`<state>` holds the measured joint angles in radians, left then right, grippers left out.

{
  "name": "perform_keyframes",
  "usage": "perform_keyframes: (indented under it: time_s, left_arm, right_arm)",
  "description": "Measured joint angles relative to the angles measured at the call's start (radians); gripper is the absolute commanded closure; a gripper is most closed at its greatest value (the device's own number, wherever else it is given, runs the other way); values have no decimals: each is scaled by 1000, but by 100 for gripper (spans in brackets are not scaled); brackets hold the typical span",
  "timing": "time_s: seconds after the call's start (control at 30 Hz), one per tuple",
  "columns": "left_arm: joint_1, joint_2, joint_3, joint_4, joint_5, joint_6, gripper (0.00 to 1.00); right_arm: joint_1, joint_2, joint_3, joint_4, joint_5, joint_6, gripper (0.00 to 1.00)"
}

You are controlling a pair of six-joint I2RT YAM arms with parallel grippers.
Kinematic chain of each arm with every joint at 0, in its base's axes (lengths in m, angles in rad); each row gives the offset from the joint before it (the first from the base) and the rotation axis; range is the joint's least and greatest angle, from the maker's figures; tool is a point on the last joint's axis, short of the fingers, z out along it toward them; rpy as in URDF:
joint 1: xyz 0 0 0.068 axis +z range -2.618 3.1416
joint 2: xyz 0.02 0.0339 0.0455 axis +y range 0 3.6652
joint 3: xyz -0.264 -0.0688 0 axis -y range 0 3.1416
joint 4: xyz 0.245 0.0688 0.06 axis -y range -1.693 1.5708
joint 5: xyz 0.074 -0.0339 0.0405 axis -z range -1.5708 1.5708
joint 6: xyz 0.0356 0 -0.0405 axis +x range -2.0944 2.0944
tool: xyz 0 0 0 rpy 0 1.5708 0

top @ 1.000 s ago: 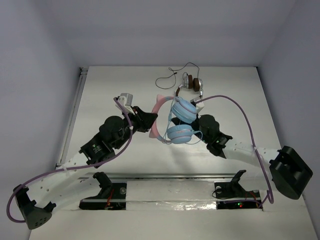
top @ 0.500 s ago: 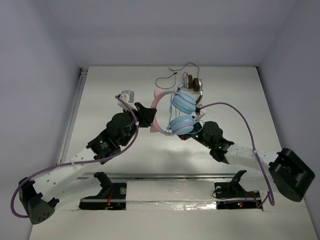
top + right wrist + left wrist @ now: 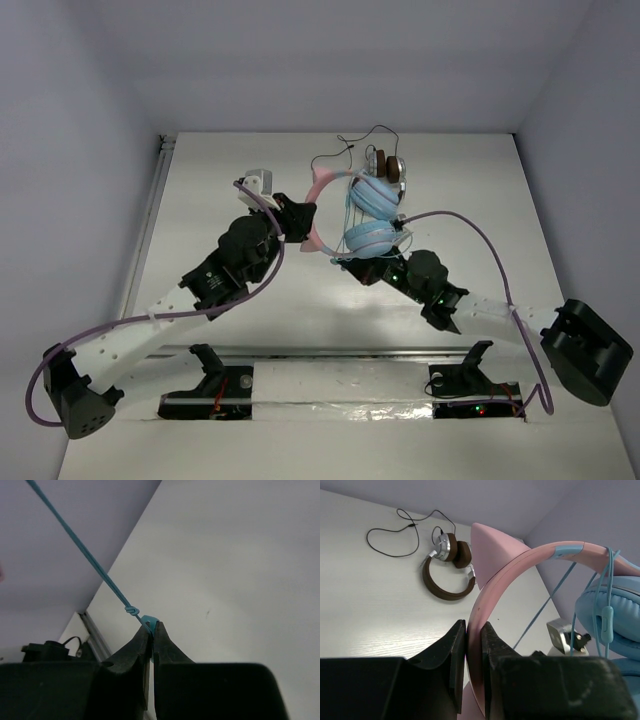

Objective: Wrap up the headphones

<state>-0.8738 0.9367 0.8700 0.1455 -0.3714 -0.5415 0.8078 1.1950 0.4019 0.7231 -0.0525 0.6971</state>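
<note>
Clamping pink cat-ear headband [image 3: 520, 565] of over-ear headphones [image 3: 368, 215] with light blue round ear cups: left gripper [image 3: 473, 630] closed tight on band, below cat ear. Headphones held up off white surface [image 3: 220, 170], centre-far, between both arms. Right gripper [image 3: 151, 630] pinched shut on small light blue piece beside knot in thin light blue cable [image 3: 85, 552]; cable runs taut up-left from jaws. Brown-and-silver headphones with black cable [image 3: 447, 572] lie flat on far surface, near pink pair, not touching.
</note>
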Motion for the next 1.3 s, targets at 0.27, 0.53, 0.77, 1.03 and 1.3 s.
perform_keyframes:
  time_s: [0.27,0.53,0.77,1.03,1.3]
  left_arm:
    - [-2,24,-111,163,-139,3,100]
    - [-1,21,-248,253,-251,-30,100]
    - [-2,21,-308,303,-257,-77,100]
    - [-35,61,-355,333,-298,-103,100]
    - [-99,130,-380,336,-410,-130,100]
  right_arm:
    - [26,-92,-72,99,-80,213,100]
    - [27,-115,-89,122,-177,410,100]
    - [32,22,-87,296,-271,559,100]
    - [32,199,-87,513,-292,753,100]
    - [32,271,-92,528,-212,900,96]
